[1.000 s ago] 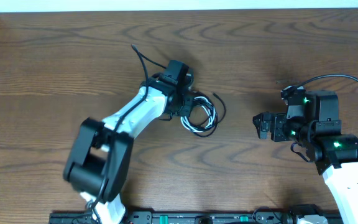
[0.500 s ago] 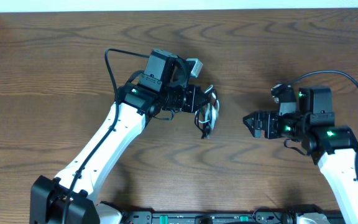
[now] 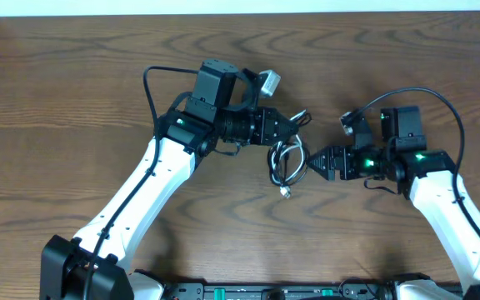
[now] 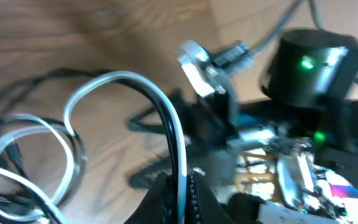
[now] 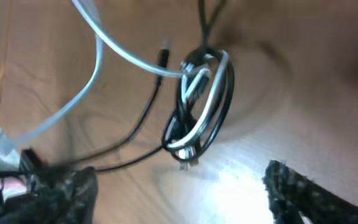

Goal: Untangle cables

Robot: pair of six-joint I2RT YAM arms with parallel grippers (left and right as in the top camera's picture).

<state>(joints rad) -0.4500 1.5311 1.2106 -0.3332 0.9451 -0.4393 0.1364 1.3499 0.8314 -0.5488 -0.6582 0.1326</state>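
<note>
Mid table (image 3: 57, 100): cables (image 3: 285, 162), bunched in loose loops. Just far-left of bunch: left gripper (image 3: 298, 121), pointing right, two strands pinched between its fingers. Just right of bunch: right gripper (image 3: 310, 162), pointing left at it, fingers spread wide, not touching. Bunch sits between both grippers, over table; contact with table unclear. From near left reaches left arm (image 3: 140, 192); from near right, right arm (image 3: 452, 208).

Cables lifted, right pincer brought in
The cables (image 3: 286, 163) have been raised from the table (image 3: 57, 100) by the left pincer (image 3: 295, 124); the right pincer (image 3: 312, 162) has been brought just beside the cables, jaws slightly narrowed.
</note>
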